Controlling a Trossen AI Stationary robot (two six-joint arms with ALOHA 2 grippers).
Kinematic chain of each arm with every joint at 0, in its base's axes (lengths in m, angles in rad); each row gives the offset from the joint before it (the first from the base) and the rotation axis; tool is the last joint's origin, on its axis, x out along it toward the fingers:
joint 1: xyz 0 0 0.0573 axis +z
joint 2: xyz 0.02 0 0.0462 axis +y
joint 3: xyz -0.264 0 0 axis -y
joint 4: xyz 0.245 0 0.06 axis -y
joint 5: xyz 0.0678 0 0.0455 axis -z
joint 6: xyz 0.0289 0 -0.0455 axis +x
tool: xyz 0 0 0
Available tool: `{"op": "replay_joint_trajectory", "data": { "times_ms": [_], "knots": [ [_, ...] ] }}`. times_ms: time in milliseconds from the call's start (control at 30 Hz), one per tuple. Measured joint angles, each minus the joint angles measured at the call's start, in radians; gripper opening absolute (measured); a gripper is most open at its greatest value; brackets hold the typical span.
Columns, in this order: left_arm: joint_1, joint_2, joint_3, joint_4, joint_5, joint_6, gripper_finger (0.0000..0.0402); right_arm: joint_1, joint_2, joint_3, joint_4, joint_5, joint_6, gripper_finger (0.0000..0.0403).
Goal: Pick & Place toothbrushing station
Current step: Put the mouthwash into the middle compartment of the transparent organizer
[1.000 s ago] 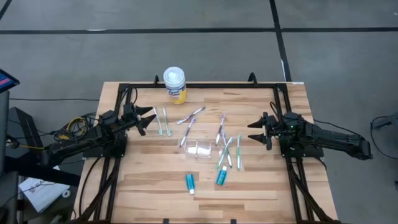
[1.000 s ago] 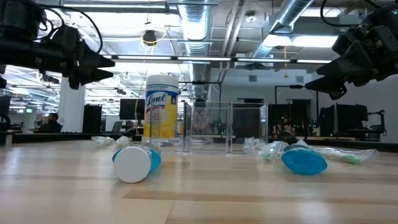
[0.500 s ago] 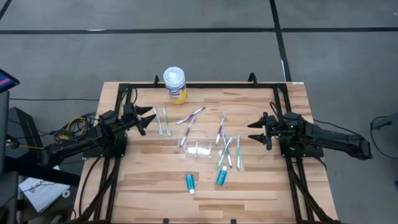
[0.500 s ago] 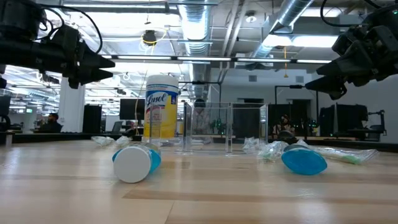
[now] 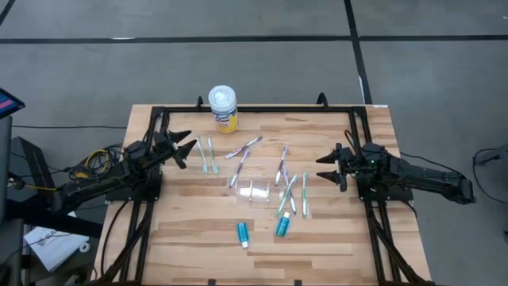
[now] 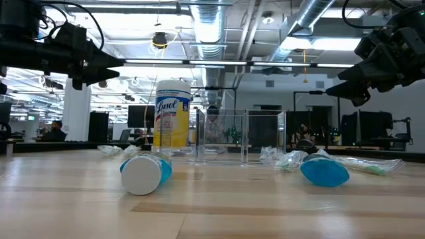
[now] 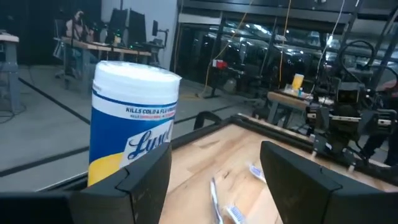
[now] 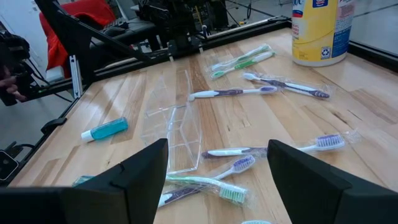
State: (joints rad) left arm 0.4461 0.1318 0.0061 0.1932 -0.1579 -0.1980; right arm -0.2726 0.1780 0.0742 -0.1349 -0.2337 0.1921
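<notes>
A clear plastic container [image 5: 254,191] sits at the table's middle; it also shows in the right wrist view [image 8: 177,134]. Several thin toothbrushes lie flat around it: two pale green ones [image 5: 208,156] at the left, purple-white ones [image 5: 244,148] behind it, and green ones [image 5: 289,195] at its right. Two blue toothpaste tubes [image 5: 243,233] [image 5: 282,226] lie nearer the front edge. My left gripper [image 5: 184,146] is open and empty above the table's left part, next to the two pale green brushes. My right gripper [image 5: 325,168] is open and empty at the right.
A white and yellow wipes canister [image 5: 223,108] stands upright at the far edge and shows large in the left wrist view [image 7: 130,130]. A black frame [image 5: 254,110] runs along the table's edges. The front of the table [image 5: 317,254] is bare wood.
My left gripper has risen a little and swung slightly toward the table's far edge, staying open. Nothing on the table has moved.
</notes>
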Motion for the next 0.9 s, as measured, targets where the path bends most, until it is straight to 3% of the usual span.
{"op": "replay_joint_trajectory", "data": {
  "times_ms": [100, 233, 567, 767, 900],
  "knots": [
    [0.000, 0.000, 0.000, 0.007, -0.001, -0.020, 0.0241, 0.000, 0.000, 0.000, 0.000, 0.001, -0.032, 0.0265],
    [0.000, 0.000, 0.000, 0.023, 0.006, -0.076, 0.0241, -0.003, 0.000, 0.000, 0.000, 0.004, -0.236, 0.0265],
    [0.000, 0.000, 0.000, 0.042, -0.015, -0.155, 0.0241, -0.003, 0.001, 0.000, 0.049, 0.002, -0.289, 0.0265],
    [0.000, 0.000, 0.000, 0.057, -0.024, -0.158, 0.0241, -0.003, 0.001, 0.000, 0.245, 0.008, -0.092, 0.0265],
    [0.000, 0.000, 0.000, 0.072, -0.030, -0.159, 0.0241, -0.003, 0.001, 0.000, 0.416, 0.094, 0.104, 0.0265]
  ]
}}
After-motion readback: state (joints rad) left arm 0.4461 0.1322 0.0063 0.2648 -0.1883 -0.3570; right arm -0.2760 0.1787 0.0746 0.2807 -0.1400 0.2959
